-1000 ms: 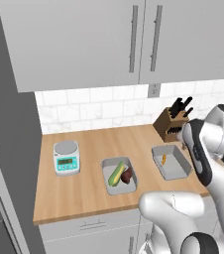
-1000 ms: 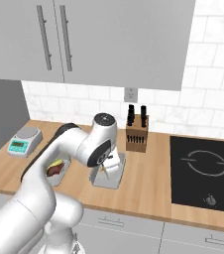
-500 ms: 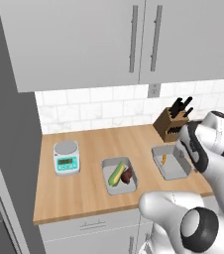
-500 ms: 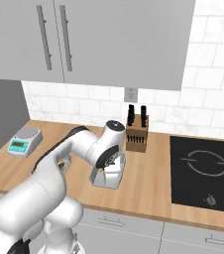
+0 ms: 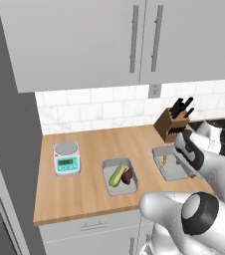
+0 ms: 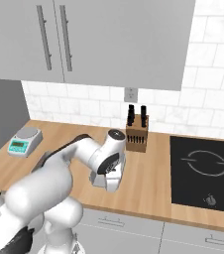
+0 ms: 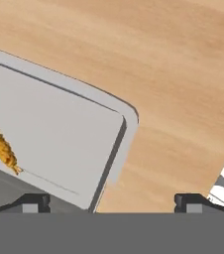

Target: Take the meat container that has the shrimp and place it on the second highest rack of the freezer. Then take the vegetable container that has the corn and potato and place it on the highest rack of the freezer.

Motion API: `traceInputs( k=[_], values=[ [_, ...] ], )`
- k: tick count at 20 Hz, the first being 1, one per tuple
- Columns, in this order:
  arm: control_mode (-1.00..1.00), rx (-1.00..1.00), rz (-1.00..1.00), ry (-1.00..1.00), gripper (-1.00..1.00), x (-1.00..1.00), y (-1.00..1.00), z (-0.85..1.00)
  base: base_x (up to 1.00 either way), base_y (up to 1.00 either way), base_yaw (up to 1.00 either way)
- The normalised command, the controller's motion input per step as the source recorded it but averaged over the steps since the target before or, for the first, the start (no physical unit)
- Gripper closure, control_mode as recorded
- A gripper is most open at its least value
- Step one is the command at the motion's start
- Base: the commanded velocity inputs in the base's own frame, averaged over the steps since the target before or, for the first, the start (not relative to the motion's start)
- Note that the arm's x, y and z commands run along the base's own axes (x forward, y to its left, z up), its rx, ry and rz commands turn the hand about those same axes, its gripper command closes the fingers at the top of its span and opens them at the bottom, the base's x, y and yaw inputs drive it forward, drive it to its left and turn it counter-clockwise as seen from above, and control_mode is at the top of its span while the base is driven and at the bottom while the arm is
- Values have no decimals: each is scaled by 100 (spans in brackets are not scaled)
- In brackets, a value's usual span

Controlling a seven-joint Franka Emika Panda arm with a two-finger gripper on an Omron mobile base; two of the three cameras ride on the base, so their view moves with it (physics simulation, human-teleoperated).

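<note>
The grey meat container (image 5: 170,169) lies on the wooden counter with the small orange shrimp (image 5: 164,159) in it. My gripper (image 5: 190,170) hangs low over its right end. In the hand view the gripper (image 7: 112,202) is open, its dark fingertips (image 7: 32,202) wide apart, with the container's rim (image 7: 115,149) between them and the shrimp (image 7: 0,144) at the left. The arm hides most of this container (image 6: 100,181) in the right base view. The vegetable container (image 5: 112,188) holds the corn (image 5: 117,173) and the potato (image 5: 128,177). The freezer's racks are out of view.
A teal kitchen scale (image 5: 67,157) stands at the counter's left. A knife block (image 5: 173,124) stands against the tiled wall right behind the meat container. A black cooktop (image 6: 205,168) lies to the right. Wall cabinets (image 5: 134,40) hang overhead. A tall grey panel (image 5: 5,124) bounds the left.
The hand has come down and drawn in over the right end of the meat container. Both containers and the other counter items stay where they were.
</note>
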Motion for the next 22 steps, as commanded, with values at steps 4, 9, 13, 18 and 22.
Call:
traceInputs(
  k=[4, 9, 13, 18, 22],
  values=[
    [-100, 0, 0, 0, -100, 20, 0, -34, 0, 0, 0],
    [-100, 0, 0, 0, -100, 13, 0, -25, 0, 0, 0],
    [-100, 0, 0, 0, 100, 16, 1, -17, 0, 0, 0],
    [-100, 0, 0, -1, 100, 0, 10, 5, 0, 0, 0],
    [-100, 0, 0, -12, 100, -21, 8, 47, 0, 0, 0]
  ],
)
